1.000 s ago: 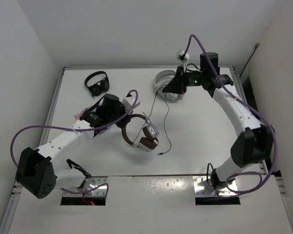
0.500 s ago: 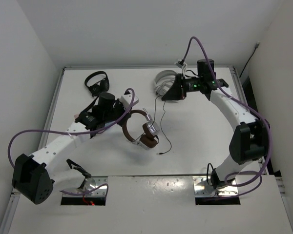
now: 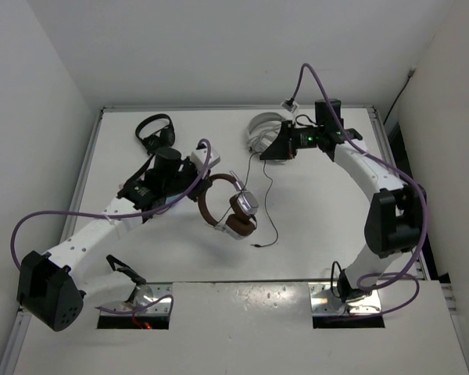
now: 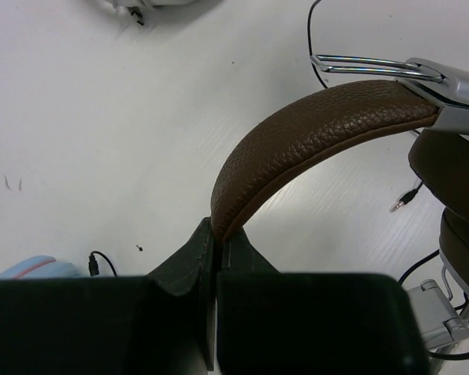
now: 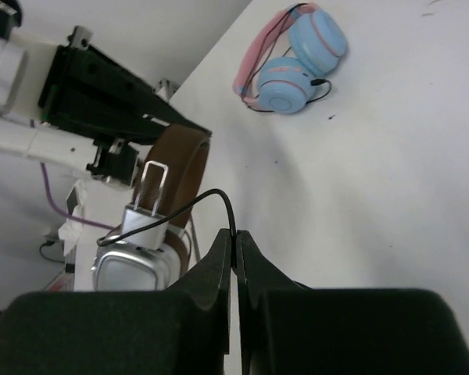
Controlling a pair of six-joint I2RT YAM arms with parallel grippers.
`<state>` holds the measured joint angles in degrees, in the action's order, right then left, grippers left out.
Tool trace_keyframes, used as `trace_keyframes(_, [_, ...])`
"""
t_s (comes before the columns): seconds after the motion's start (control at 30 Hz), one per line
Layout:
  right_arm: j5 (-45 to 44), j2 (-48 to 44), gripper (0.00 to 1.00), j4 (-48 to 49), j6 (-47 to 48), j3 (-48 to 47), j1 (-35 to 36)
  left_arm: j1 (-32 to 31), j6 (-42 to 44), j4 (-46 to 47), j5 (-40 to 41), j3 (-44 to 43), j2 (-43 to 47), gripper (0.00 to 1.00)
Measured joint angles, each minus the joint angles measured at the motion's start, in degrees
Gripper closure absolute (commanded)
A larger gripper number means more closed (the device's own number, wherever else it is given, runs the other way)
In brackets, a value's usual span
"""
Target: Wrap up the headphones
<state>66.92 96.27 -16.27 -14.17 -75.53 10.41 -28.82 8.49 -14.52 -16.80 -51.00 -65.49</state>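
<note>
The headphones (image 3: 233, 209) have a dark brown headband (image 4: 313, 117) and silver earcups (image 5: 133, 266); they are lifted off the table centre. My left gripper (image 3: 198, 192) is shut on the headband, seen close up in the left wrist view (image 4: 216, 231). The thin black cable (image 3: 266, 195) runs from the earcups up to my right gripper (image 3: 263, 154), which is shut on it near the back of the table. In the right wrist view the cable (image 5: 195, 201) arcs out of the pinched fingertips of the right gripper (image 5: 235, 234). The cable's plug (image 3: 255, 245) lies loose on the table.
A white and grey pair of headphones (image 3: 263, 131) lies just behind the right gripper. A small black pair (image 3: 155, 133) sits at the back left. A blue and pink pair (image 5: 297, 58) lies by the left arm, mostly hidden from above. White walls close in the table.
The left arm has lifted the brown headphones slightly and turned them. The right arm has come down with the cable, close to the white pair.
</note>
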Motion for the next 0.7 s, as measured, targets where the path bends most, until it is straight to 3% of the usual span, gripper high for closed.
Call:
trace_keyframes(0.3, [-8.7,1.66,1.0,4.35,-3.85,0.5,1.07,0.35,-5.64,-0.2,2.56,-0.87,0.0,1.0])
trace_keyframes(0.57, [-13.49,1.66,1.0,7.21,-4.55,7.58,3.5,2.73,-16.11,-0.37,9.44,-6.84,-1.68,1.0])
trace_keyframes(0.6, [-13.9,1.66,0.83,7.58,-4.74,8.37,3.69,3.06,-17.29,-0.44,10.62,-7.43,-2.23,1.0])
trace_keyframes(0.7, [-14.84,1.66,0.59,8.94,-5.97,10.05,3.76,3.45,-19.89,-0.59,14.01,-8.22,-3.5,1.0])
